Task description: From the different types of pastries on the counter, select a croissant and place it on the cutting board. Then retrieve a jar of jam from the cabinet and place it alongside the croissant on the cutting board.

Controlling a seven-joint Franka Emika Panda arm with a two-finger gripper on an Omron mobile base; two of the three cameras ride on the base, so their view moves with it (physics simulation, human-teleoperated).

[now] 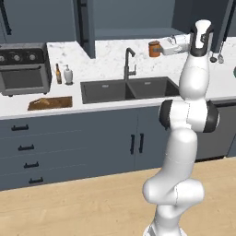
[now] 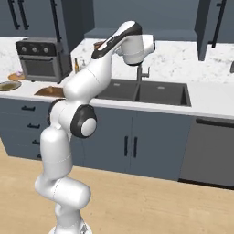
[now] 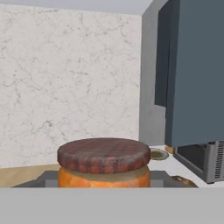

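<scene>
Step in hand: carrying the jam jar point(image 1: 154, 48) from the cabinet side toward the cutting board point(image 1: 50, 103); judged from the jar being up in the air at the hand.
Gripper point(image 1: 162, 47): clenched on the jam jar, high above the counter point(image 1: 110, 60). In the hand view the jar point(image 3: 104, 162) sits right at the fingers, red checked lid up, orange glass below, and looks upright.
Jam jar: just ahead of the gripper, lifted over the back of the counter, above and behind the sink point(image 1: 130, 90).
Cutting board: well apart from the gripper, far to the left and much lower, at the counter's front edge below the toaster oven point(image 1: 24, 68).
Croissant point(image 1: 41, 103): a brown shape lies on the board's left part; too small to be sure of its form.
In the path: the faucet point(image 1: 129, 64) rises below and left of the gripper; a dark bottle point(image 1: 58, 73) and soap dispenser point(image 1: 68, 74) stand further left, behind the board.
Doing it well: I would keep the jar upright, stay high past the faucet, descend only over the board's bare right part, and set it beside the pastry without touching it.
Risk: a low sweep could clip the faucet or bottles.
</scene>
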